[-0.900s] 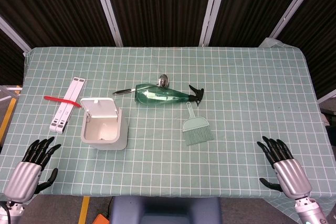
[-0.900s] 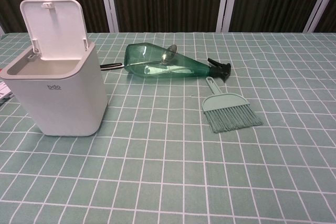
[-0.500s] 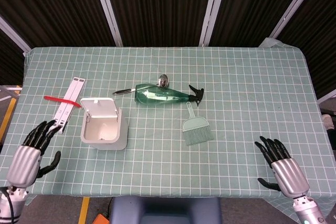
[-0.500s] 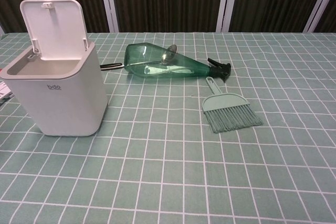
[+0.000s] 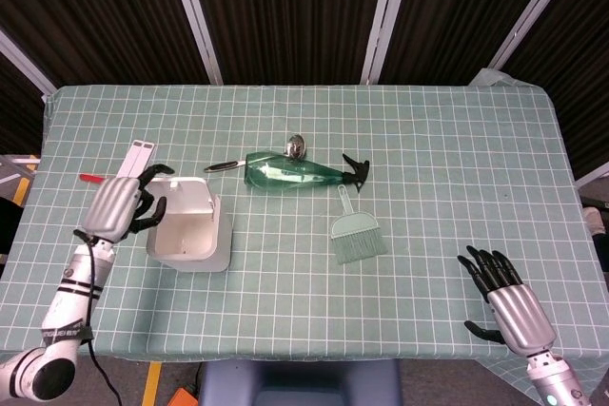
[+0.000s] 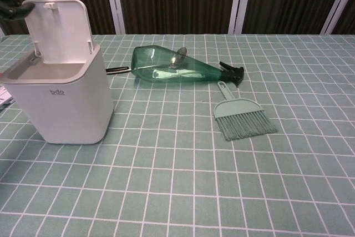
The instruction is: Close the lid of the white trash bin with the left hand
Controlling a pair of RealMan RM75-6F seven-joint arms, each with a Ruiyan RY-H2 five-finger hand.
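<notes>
While the lid of the white trash bin stands raised, the head view shows the left hand hovering just beside the bin's left rim, fingers loosely curled toward the lid's edge and holding nothing. That placement suits a push from behind the lid, tipping it forward onto the opening. The bin sits on the left part of the checked table. The right hand rests near the front right edge, fingers spread and empty, well clear of the work. A green spray bottle lies on its side mid-table, a small brush just in front of it, and a white folding stand lies behind the left hand.

From the chest view, the bin is at the near left with its lid upright on the rear hinge, the opening uncovered. Dark fingertips touch or nearly touch the lid's top left corner; contact cannot be settled. The bottle and brush lie to the right, apart from the bin.
</notes>
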